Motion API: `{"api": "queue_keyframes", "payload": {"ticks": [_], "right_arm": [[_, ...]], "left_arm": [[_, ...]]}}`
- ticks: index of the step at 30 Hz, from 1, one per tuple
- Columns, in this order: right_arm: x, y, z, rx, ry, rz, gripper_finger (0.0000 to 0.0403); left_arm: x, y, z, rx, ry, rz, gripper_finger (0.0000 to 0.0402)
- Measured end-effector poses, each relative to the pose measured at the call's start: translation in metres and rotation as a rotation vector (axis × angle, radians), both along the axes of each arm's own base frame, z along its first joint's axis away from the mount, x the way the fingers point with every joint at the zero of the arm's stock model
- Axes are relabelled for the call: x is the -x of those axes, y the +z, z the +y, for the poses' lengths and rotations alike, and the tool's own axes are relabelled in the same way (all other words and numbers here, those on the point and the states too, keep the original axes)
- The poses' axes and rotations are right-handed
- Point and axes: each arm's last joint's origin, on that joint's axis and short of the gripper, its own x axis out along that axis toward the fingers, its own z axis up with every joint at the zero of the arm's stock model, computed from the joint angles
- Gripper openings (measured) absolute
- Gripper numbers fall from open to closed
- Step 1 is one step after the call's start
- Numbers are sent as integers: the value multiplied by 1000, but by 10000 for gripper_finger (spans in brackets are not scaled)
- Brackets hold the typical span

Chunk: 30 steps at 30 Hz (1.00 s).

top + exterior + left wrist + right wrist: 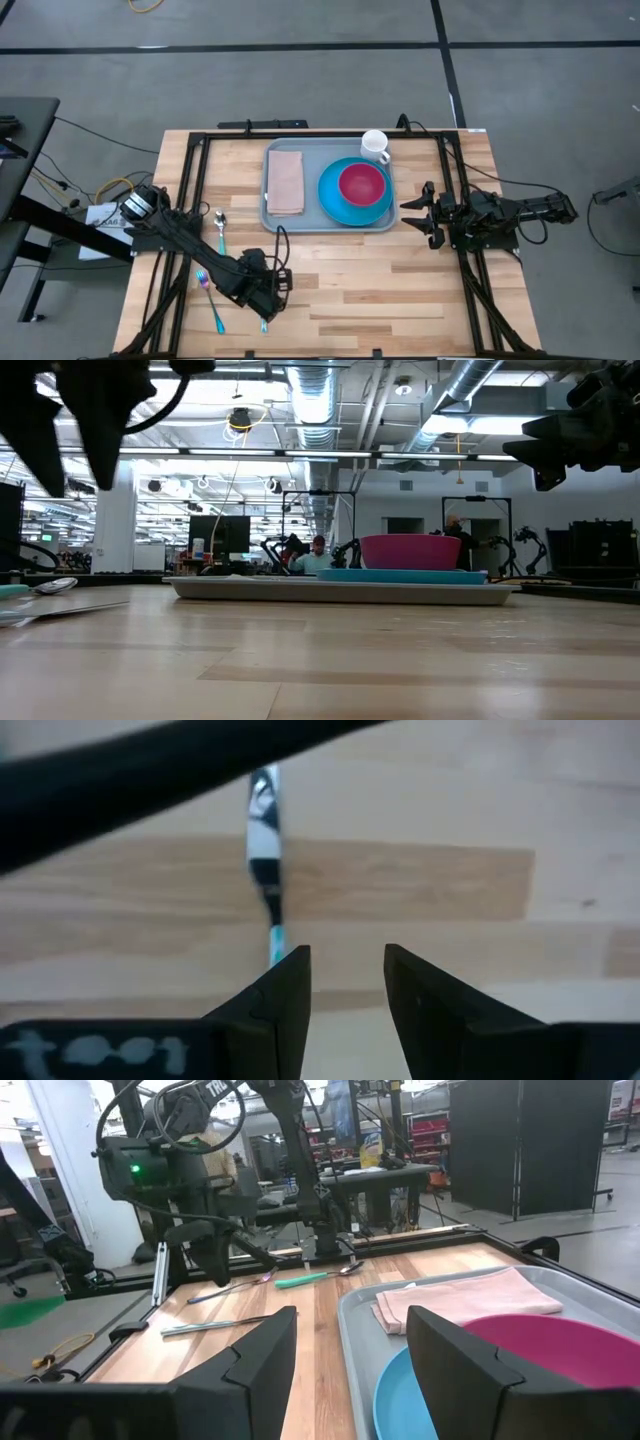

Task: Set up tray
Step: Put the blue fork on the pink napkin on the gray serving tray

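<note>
The grey-blue tray (310,220) lies at the table's far middle. On it are a folded pink napkin (285,181), a round blue plate (345,205) with a magenta bowl (362,183) on it, and a white mug (376,146) at the far right corner. My left gripper (268,298) is open and raised above the table near the front left, over a teal-handled utensil (265,850) lying flat; its fingers hang above the handle (277,942) without touching. My right gripper (412,212) is open and empty, just right of the tray.
A teal-handled spoon (221,230) and a fork (208,290) lie on the wood left of the tray. A black frame (190,200) runs along the table's sides. Bare wood lies between the tray and the front edge. People and other robot stations show in the room beyond.
</note>
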Motion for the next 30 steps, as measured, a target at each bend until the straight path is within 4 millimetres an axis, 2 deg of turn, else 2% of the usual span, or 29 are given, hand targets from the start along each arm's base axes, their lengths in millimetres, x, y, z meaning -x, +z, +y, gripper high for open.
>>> {"api": "queue_keyframes", "payload": {"ticks": [2,5,7,12,18,22,30], "right_arm": [[0,0,0,0,0,0,182],[0,0,0,0,0,-1,182],[0,0,0,0,0,0,182],[0,0,0,0,0,0,182],[0,0,0,0,0,-1,182],[0,0,0,0,0,0,182],[0,0,0,0,0,0,182]], "left_arm": [[6,-1,-1,35,36,74,116],[21,-2,2,106,105,315,116],[27,-2,3,116,128,398,116],[34,-5,-2,157,139,485,116],[47,-33,-13,279,133,555,116],[56,-45,-10,269,145,605,116],[65,-49,-5,230,169,674,116]]}}
